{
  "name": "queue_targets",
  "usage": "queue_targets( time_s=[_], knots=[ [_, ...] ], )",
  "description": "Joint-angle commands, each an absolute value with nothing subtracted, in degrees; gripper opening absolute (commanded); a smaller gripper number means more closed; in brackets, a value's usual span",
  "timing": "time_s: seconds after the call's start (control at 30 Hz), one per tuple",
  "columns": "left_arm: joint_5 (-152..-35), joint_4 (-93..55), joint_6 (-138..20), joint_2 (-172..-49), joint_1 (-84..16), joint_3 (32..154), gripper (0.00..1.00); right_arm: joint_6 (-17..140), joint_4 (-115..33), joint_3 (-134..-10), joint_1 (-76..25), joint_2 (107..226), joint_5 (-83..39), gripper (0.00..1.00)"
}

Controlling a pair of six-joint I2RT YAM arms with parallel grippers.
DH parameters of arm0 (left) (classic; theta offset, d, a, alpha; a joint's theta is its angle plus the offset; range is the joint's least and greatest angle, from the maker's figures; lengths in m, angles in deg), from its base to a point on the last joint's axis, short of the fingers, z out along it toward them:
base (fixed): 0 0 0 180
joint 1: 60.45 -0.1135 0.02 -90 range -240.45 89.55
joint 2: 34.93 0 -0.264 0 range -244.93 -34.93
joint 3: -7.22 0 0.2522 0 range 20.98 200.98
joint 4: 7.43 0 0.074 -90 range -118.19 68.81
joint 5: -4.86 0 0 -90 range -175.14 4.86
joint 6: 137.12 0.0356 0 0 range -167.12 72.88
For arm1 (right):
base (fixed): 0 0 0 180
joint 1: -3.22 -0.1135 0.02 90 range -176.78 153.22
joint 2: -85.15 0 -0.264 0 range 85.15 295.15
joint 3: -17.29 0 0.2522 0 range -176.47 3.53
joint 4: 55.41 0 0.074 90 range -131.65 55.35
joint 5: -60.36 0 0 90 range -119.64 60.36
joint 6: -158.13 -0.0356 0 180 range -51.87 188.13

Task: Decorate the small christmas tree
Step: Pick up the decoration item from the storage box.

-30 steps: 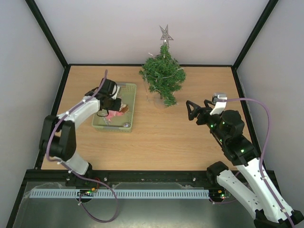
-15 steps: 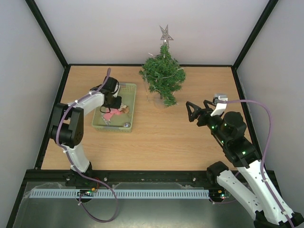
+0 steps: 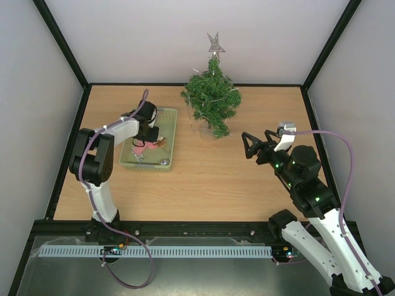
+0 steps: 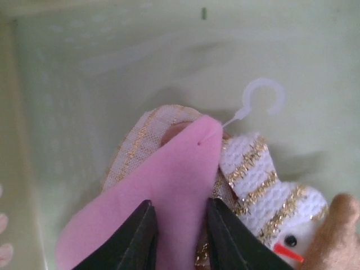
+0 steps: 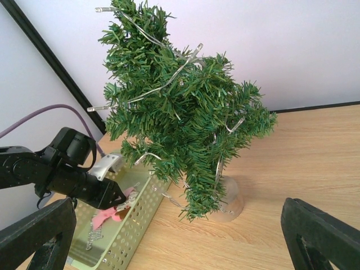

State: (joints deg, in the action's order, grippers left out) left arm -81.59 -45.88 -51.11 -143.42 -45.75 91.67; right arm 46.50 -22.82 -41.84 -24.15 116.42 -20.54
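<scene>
The right gripper [image 3: 245, 143] hangs wide open and empty. Left of it, the left gripper [image 4: 178, 216] pinches a pink ornament [image 4: 169, 174] inside the basket [image 3: 171, 126]. The tree [image 3: 212, 98] stands upright farther back, to that gripper's right, between both arms, roughly as close to either.

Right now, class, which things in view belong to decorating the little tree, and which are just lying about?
Belong to the job:
small christmas tree
pink felt ornament, gripped by the left pincer
snowman ornament beside it
pale green basket holding both

Just lying about:
purple cable on the right arm
wooden table
</scene>
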Motion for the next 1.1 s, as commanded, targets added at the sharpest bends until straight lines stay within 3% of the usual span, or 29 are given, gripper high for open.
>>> queue_targets(
  time_s=[0.0, 0.2, 0.53, 0.67, 0.83, 0.93, 1.07],
  knots=[
    [-76.48, -44.83, -50.27, -142.33, -46.03, 92.86, 0.31, 47.21, -23.45, -41.56, -24.02, 115.52, -20.63, 0.98],
    [-77.04, -44.06, -47.95, -145.21, -45.66, 93.12, 0.33, 47.36, -22.88, -41.57, -24.02, 114.74, -21.07, 0.98],
    [-65.29, -43.03, -45.46, -146.83, -41.29, 95.49, 0.39, 48.12, -22.61, -42.05, -24.02, 114.49, -20.88, 0.98],
    [-62.46, -41.64, -44.61, -147.77, -40.3, 95.71, 0.25, 48.75, -21.77, -42.87, -24.02, 114.7, -21.04, 0.98],
    [-59.64, -41.18, -43.0, -147.87, -39.0, 96.36, 0.24, 49.36, -21.74, -42.79, -24.02, 114.86, -21.49, 0.98],
    [-60.34, -41.76, -42.13, -147.91, -38.82, 97.21, 0.12, 49.57, -21.99, -42.88, -24.02, 115.77, -21.09, 0.98],
    [-60.63, -43.57, -42.49, -147.29, -38.64, 98.72, 0.12, 49.67, -22.09, -43.15, -24.02, 116.63, -20.57, 0.98]
  ],
)
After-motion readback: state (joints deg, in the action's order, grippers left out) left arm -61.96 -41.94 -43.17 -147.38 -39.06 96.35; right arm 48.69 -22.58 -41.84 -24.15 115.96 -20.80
